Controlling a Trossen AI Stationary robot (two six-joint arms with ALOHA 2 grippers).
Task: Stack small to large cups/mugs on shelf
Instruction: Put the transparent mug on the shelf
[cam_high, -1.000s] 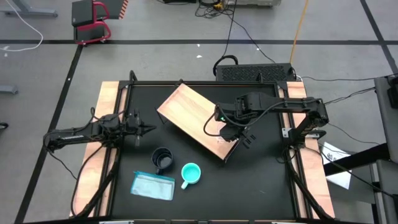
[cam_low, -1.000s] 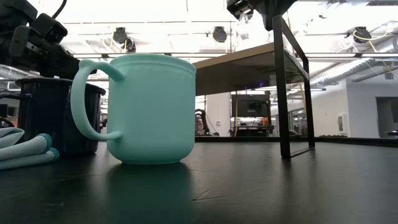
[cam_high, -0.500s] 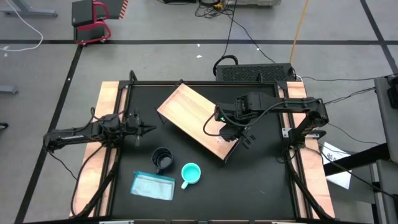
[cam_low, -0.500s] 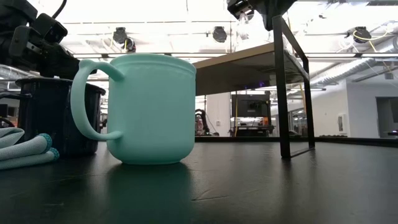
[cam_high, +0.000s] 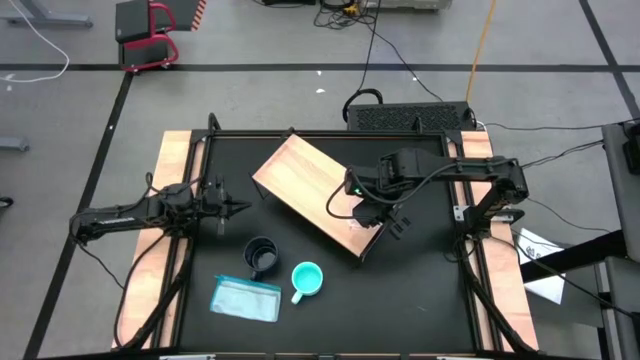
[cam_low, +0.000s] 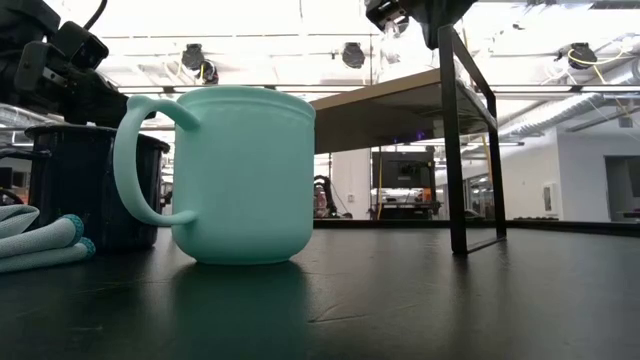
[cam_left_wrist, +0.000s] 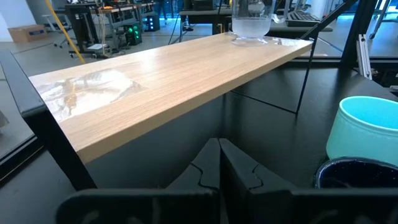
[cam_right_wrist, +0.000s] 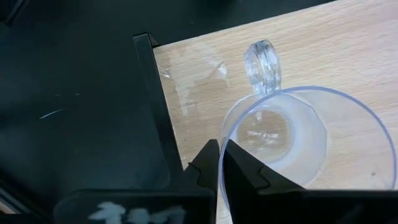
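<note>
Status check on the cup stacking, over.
Left tool shut, waiting at table's left. Right tool over clear cup, which stands on shelf. Turquoise mug and dark mug on table, unstacked. Nothing blocking.

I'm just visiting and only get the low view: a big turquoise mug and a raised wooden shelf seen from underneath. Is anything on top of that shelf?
Observer: Yes. A small clear plastic cup with a handle stands on the light-wood shelf, near one end.
Visitor: Is an arm near it?
Observer: The right hand is directly at that cup's rim, above the shelf.
Visitor: And the other arm?
Observer: The left hand is shut, over the left side of the black table, pointing at the shelf.
</note>
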